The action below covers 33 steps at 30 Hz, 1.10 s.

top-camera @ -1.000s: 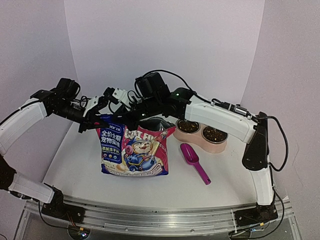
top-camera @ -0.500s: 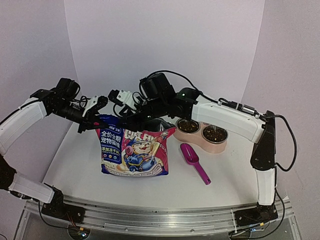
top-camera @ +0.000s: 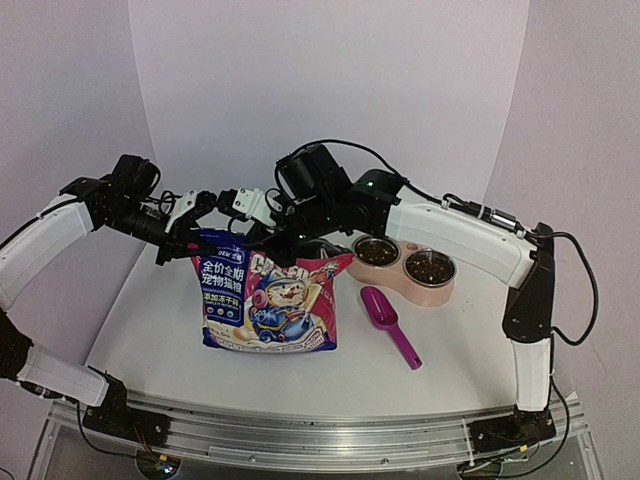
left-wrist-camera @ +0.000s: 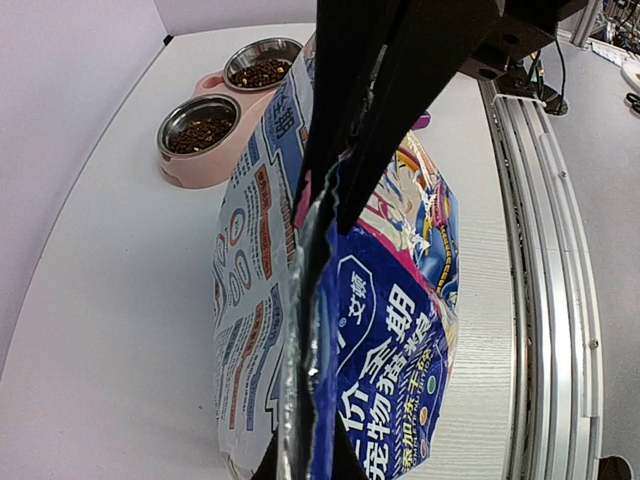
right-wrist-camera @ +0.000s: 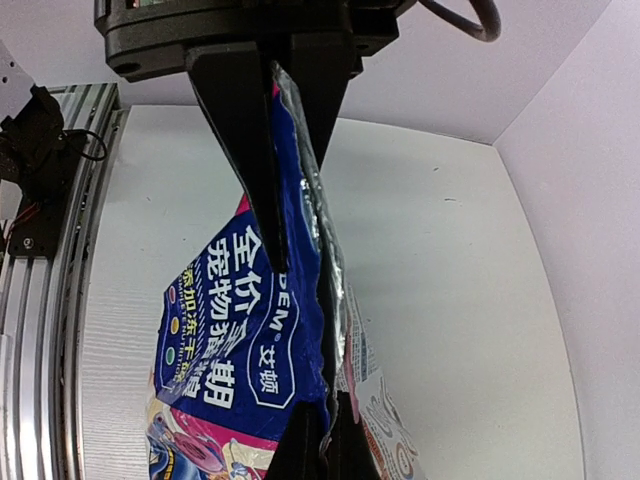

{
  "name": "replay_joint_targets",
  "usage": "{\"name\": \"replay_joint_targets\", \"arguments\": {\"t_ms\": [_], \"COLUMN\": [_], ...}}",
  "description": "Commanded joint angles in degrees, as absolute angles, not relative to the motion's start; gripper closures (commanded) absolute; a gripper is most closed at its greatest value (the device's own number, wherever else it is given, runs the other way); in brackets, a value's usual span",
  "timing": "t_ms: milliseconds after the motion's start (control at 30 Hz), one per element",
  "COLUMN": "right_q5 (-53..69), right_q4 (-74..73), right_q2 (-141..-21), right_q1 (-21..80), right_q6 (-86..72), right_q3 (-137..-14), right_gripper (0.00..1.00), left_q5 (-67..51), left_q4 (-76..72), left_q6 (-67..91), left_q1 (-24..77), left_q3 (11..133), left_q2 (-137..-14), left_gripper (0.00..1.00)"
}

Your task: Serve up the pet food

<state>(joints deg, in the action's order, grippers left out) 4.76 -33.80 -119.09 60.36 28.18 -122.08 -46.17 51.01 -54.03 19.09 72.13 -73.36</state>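
Note:
The pet food pouch point(top-camera: 270, 300), glossy blue, pink and white with a cartoon cat, stands upright on the table. My left gripper point(top-camera: 192, 240) is shut on the pouch's top left corner; in the left wrist view point(left-wrist-camera: 305, 455) its fingers pinch the silver-lined top edge. My right gripper point(top-camera: 262, 238) is shut on the same top edge a little to the right, and shows in the right wrist view point(right-wrist-camera: 325, 445). The pouch mouth looks pressed nearly closed between them. Dark brown kibble point(top-camera: 378, 252) lies in both steel bowls.
The pink double-bowl feeder point(top-camera: 420, 293) sits right of the pouch, and also shows in the left wrist view point(left-wrist-camera: 215, 165). A magenta scoop point(top-camera: 385, 318) lies in front of it. White walls close the back and sides; a metal rail point(left-wrist-camera: 540, 250) runs along the near edge.
My right gripper has moved right along the pouch's top edge, away from the left gripper. The pouch's mouth still gapes at its right part. The left arm has hardly moved.

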Motion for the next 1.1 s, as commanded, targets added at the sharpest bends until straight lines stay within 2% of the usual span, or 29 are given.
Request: {"name": "replay_joint_targets", "arguments": {"t_ms": [0, 67, 133, 167, 200, 333, 467, 633, 700, 733, 800, 833, 867, 1067], "right_q5": [2.17, 4.10, 5.49, 6.20, 6.74, 7.89, 9.07, 10.94, 10.90, 10.81, 10.42, 10.29, 10.12, 8.22], "right_q4": [-34.61, -34.47, -34.34, -34.27, -34.15, -33.11, -31.85, -29.88, -29.67, -29.63, -29.62, -29.62, -29.62, -29.70], "right_q2": [-119.31, -119.70, -120.33, -120.44, -120.48, -120.28, -119.43, -118.62, -118.46, -118.27, -117.79, -117.51, -117.24, -115.83], "right_q1": [59.11, 58.84, 58.48, 58.42, 58.42, 58.29, 58.05, 57.92, 57.92, 57.93, 57.94, 57.96, 57.99, 58.00], "right_q6": [29.73, 28.15, 26.58, 26.09, 25.71, 24.39, 23.32, 22.53, 22.42, 22.45, 22.74, 22.95, 23.14, 24.08], "right_q3": [-125.54, -127.27, -128.95, -129.35, -129.51, -129.69, -129.20, -127.71, -127.23, -126.91, -126.08, -125.65, -125.19, -123.82], "right_gripper": [1.00, 1.00, 1.00, 1.00, 1.00, 1.00, 1.00, 1.00, 1.00, 1.00, 1.00, 1.00, 1.00, 1.00], "left_q5": [-50.49, -51.73, -54.25, -55.64, -56.60, -54.20, -50.76, -45.44, -44.59, -44.42, -44.39, -44.16, -43.69, -41.11], "left_q4": [51.22, 51.33, 50.34, 49.52, 48.63, 49.96, 53.77, 48.35, 46.36, 45.35, 44.14, 44.23, 44.54, 47.32], "left_q6": [-53.48, -54.12, -53.06, -52.25, -51.10, -52.56, -56.63, -53.27, -51.61, -50.79, -50.19, -50.68, -51.26, -54.16], "left_q1": [19.26, 19.25, 19.25, 19.40, 19.72, 22.09, 22.50, 24.86, 25.51, 25.68, 25.75, 25.75, 25.75, 25.75], "left_q3": [76.13, 75.97, 76.60, 77.13, 77.75, 79.04, 78.42, 77.57, 77.37, 77.12, 76.45, 75.96, 75.54, 75.51], "left_q2": [-70.74, -70.44, -70.25, -70.29, -70.38, -72.49, -74.43, -75.59, -75.40, -75.11, -74.29, -74.01, -73.84, -73.51], "left_gripper": [1.00, 0.94, 0.54, 0.46, 0.44, 0.50, 0.51, 0.55, 0.62, 0.69, 0.91, 0.97, 1.00, 1.00]}}
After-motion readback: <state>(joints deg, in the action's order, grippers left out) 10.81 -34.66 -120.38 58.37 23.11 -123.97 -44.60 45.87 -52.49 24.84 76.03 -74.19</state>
